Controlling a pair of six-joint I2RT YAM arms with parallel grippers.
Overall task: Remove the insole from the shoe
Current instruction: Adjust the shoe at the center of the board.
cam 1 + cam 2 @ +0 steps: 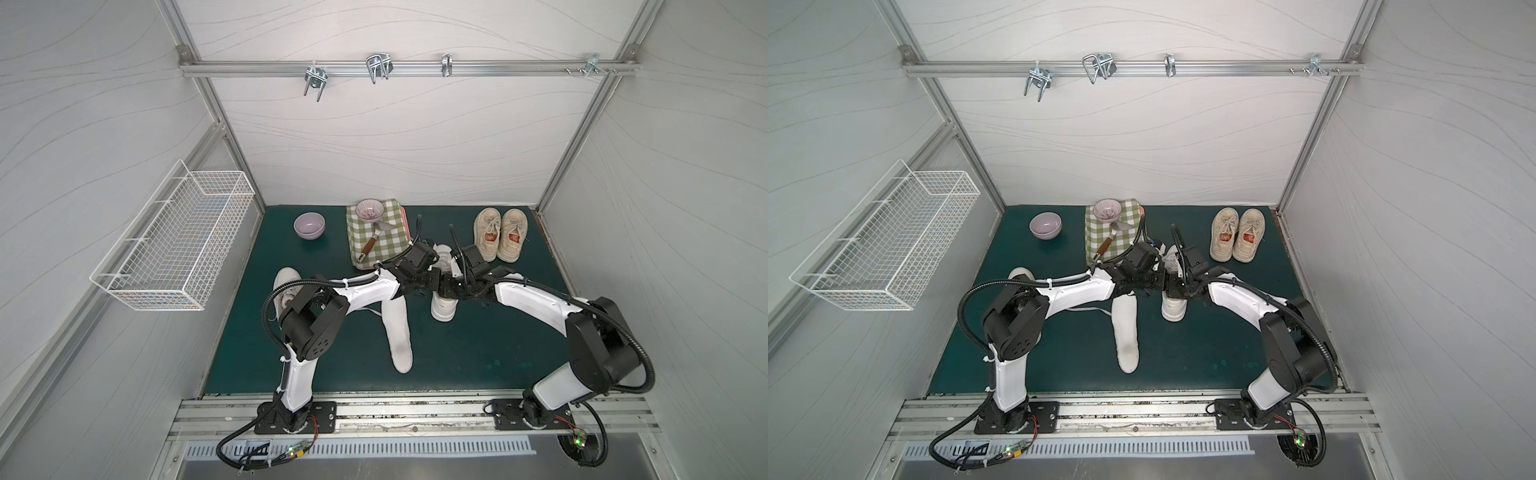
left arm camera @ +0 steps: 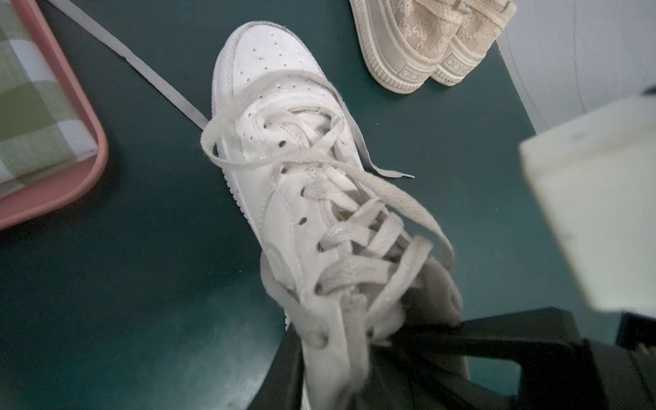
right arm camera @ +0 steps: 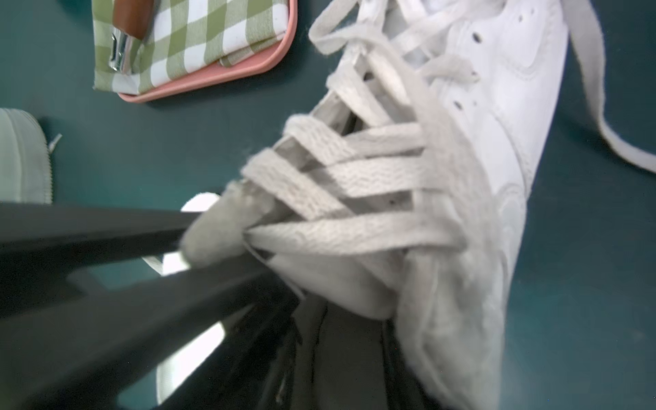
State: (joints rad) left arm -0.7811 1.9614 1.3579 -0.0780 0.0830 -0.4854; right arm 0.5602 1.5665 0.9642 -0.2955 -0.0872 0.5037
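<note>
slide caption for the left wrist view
White laced sneaker on the green mat, beige pair and pink tray nearby.

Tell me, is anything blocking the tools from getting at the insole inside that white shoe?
Yes. The laces criss-cross over the opening of the white shoe, with the tongue beneath them. The insole inside is hidden in every view.

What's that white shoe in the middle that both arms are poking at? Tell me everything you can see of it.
The white sneaker looks like smooth leather, with small holes punched in the toe cap, a ribbed sole edge and flat, greyish, frayed laces threaded loosely; one lace end trails over the green mat. It sits sole-down mid-mat, toe toward the back wall. The left gripper and right gripper meet at its opening, by the tongue.
</note>
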